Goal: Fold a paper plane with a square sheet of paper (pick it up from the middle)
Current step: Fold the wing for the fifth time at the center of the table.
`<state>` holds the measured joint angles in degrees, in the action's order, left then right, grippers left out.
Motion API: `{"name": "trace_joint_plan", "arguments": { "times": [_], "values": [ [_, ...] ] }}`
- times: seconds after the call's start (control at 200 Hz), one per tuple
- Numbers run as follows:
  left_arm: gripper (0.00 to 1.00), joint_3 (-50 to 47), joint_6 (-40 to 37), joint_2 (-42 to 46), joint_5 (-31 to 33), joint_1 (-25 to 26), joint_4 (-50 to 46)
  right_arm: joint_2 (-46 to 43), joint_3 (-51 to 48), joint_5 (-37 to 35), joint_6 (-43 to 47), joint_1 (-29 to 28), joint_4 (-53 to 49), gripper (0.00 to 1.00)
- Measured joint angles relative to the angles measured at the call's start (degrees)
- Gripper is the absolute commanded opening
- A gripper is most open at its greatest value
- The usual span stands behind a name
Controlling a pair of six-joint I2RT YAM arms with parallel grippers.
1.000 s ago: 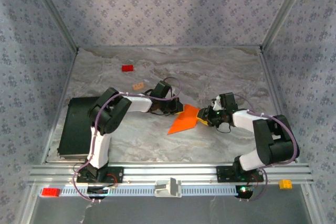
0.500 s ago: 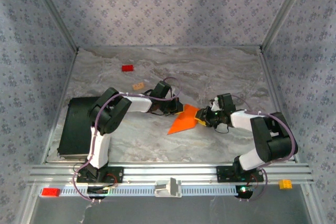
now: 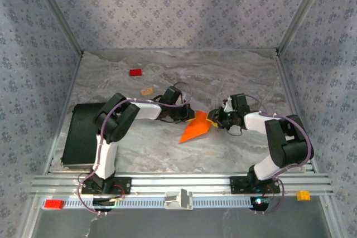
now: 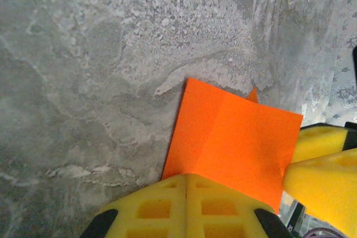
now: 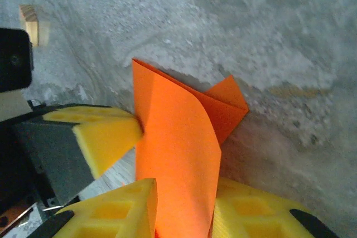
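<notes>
Nearest of all, well short of the sheet of paper [image 3: 195, 129] and off to either side of it, a red brick [image 3: 53, 204] and a yellow brick [image 3: 303, 195] sit on the rail [image 3: 167, 181]. A black slab [image 3: 81, 135] lies flat on the surface [image 3: 234, 76], well to the left of the sheet. The sheet itself, bright orange and creased to a point, lies mid-surface between the two arms. The left fingers [image 4: 167, 210] are closed tight, pad against pad, their tips resting on its left edge. The right fingers [image 5: 111, 213] stand a little apart at its right edge. A raised, curling flap of the sheet runs up between them and touches both; whether they truly pinch it is unclear. Beyond the sheet and to its left lies a small tan block [image 3: 147, 91]. Farther still lies a small red block [image 3: 135, 72]. Both are apart from the sheet.
</notes>
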<state>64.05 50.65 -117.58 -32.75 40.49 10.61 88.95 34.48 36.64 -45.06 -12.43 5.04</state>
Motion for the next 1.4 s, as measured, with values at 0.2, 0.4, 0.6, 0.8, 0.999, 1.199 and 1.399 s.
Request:
{"name": "trace_joint_plan", "arguments": {
  "times": [0.2, 0.4, 0.6, 0.8, 0.999, 1.199, 1.399],
  "values": [
    [0.04, 0.0, 0.07, 0.04, 0.15, 0.0, -0.07, 0.81, 0.66, 1.81, 0.94, 0.17, 0.57, 0.28],
    [0.04, 0.0, 0.44, 0.07, 0.17, 0.0, -0.07, 0.96, 0.02, 2.43, 0.92, 0.13, 1.79, 0.27],
    [0.04, -0.02, 0.46, 0.11, 0.2, 0.0, -0.11, 0.96, -1.14, 2.64, 0.92, 0.13, 2.12, 0.27],
    [0.05, -0.07, 0.61, 0.17, 0.35, 0.0, -0.17, 0.96, -1.64, 2.97, 0.94, -0.11, 2.56, 0.27],
    [0.05, -0.68, 0.72, 0.83, 0.81, -0.02, -0.5, 1.53, -1.66, 3.26, 0.94, -0.48, 2.99, 0.25],
    [0.09, -1.64, 1.05, 1.81, 1.14, -0.22, -0.85, 1.99, -1.66, 3.23, 0.98, -0.63, 2.99, 0.21],
    [0.25, -3.06, 0.42, 4.11, 1.92, -0.37, -1.84, 2.03, -1.64, 3.26, 1.05, -0.63, 3.02, 0.11]
  ]
}}
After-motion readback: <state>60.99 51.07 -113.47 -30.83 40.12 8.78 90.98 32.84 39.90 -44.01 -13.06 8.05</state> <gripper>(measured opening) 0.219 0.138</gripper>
